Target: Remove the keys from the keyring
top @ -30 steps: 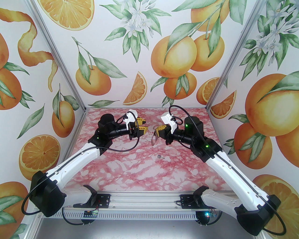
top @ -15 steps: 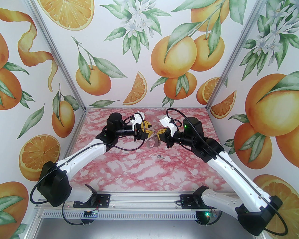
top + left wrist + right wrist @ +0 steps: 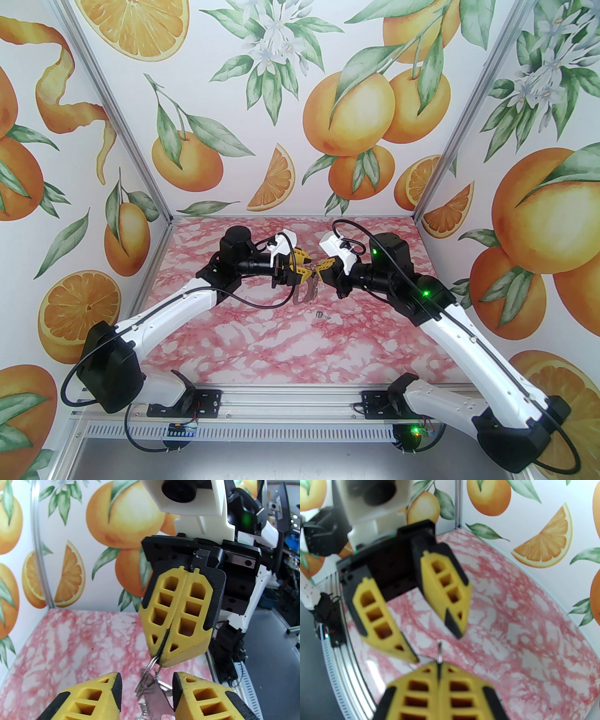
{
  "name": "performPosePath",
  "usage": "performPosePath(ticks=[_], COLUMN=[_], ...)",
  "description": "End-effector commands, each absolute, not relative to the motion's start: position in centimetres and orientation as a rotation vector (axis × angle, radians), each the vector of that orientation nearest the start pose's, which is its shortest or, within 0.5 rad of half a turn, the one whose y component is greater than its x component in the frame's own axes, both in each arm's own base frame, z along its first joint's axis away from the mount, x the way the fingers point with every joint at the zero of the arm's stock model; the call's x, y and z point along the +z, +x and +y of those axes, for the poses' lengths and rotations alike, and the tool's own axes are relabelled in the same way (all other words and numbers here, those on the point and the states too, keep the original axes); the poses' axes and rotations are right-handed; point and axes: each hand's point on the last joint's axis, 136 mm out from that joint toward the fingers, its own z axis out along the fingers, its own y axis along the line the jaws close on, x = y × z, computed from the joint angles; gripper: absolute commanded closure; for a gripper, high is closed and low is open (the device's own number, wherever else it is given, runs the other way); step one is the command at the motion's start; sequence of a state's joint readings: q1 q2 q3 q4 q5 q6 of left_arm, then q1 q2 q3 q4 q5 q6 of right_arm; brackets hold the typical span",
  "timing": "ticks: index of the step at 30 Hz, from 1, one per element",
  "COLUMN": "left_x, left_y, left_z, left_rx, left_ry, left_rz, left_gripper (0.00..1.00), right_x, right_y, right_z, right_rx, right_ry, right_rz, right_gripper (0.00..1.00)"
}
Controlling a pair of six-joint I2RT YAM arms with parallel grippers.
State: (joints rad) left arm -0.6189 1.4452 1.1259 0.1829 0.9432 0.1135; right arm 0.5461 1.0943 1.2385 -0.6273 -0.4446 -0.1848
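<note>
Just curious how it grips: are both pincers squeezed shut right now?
No, the right pincer is shut on the keyring, but the left pincer stands plainly open.

Right gripper (image 3: pixel 161 659) seemingly pinches the keyring (image 3: pixel 153 699); keys (image 3: pixel 141 688) dangle inside left gripper (image 3: pixel 145 678).

The keys (image 3: pixel 146 687) are blurring together, running off the lower edge; the left hand (image 3: pixel 307 268) is partly covering the keyring (image 3: pixel 309 291).

Three walls (image 3: pixel 300 93) papered with painted oranges, leaves and blossoms, joined by aluminium corner posts (image 3: pixel 129 136), pink marbled tabletop (image 3: pixel 262 347) enclosed between them, evenly lit, metal rail (image 3: pixel 290 403) fixed along the near edge
</note>
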Motion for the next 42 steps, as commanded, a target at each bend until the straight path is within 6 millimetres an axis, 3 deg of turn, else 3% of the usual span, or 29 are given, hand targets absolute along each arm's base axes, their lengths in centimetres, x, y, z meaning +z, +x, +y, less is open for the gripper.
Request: performPosePath(ticks=[1, 23, 36, 37, 42], left_x=[34.3, 33.8, 35.1, 35.5, 36.0], left_y=[25.5, 25.7, 25.8, 25.8, 25.8], left_z=[-35.7, -35.5, -35.1, -35.1, -35.1], left_rx=[-1.155, -1.106, -1.048, -1.04, -1.043], left_ry=[1.295, 1.31, 1.279, 1.271, 1.264], left_rz=[1.22, 1.213, 1.158, 1.139, 1.114], left_gripper=[0.65, 1.0, 1.0, 1.0, 1.0], right_x=[34.8, 35.5, 35.9, 35.9, 36.0], right_y=[24.5, 24.4, 23.8, 23.6, 23.4], right_z=[24.2, 24.2, 24.2, 24.1, 23.8], right_rx=[0.693, 0.699, 0.758, 0.773, 0.818], right_ry=[-1.035, -1.025, -0.984, -0.966, -0.934], right_rz=[1.78, 1.763, 1.793, 1.8, 1.806], right_gripper=[1.0, 1.0, 1.0, 0.94, 0.84])
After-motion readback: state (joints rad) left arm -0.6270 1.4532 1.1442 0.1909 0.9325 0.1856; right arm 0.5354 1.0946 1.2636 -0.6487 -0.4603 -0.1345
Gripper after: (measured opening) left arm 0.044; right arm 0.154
